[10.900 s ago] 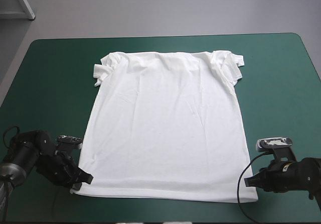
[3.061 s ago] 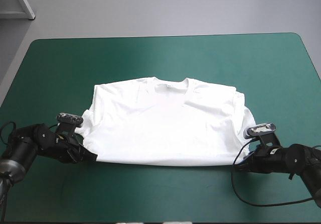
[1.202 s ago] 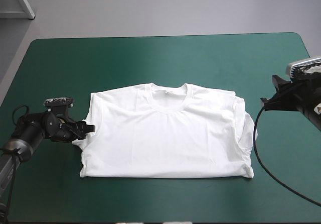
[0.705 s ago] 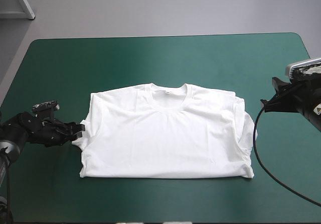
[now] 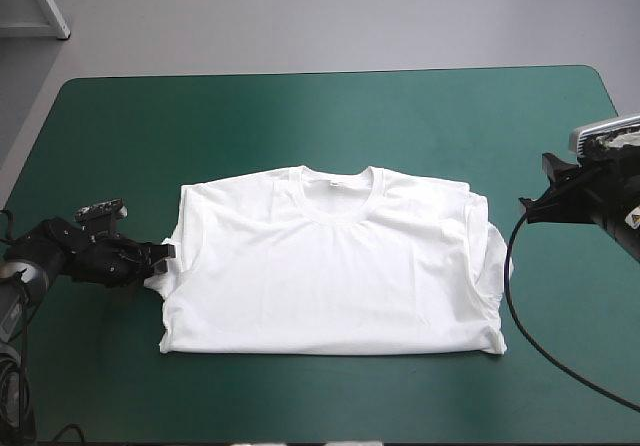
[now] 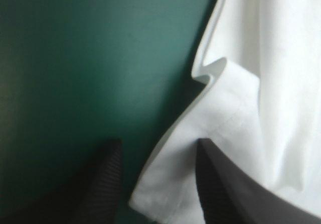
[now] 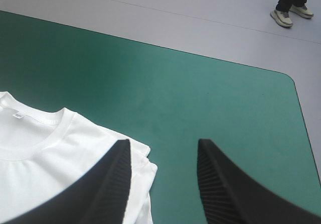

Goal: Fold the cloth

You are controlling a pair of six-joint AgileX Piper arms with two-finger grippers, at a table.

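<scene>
The T-shirt (image 5: 330, 266) lay folded in half in the middle of the worktop (image 5: 300, 106), collar (image 5: 335, 181) showing. The left gripper (image 6: 159, 143) sat low at its left edge, fingers (image 6: 108, 184) apart around the sleeve hem (image 6: 170, 184) — lined up for a grab, I'd guess — while the right gripper (image 7: 163, 143) hung open and empty, well clear to the right.

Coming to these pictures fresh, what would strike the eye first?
The white T-shirt, folded with collar showing, lies mid-table on the teal-green cover. The left end effector sits low at its left edge, open around a cloth corner; the right end effector hangs raised by the cover's right edge, open.
</scene>
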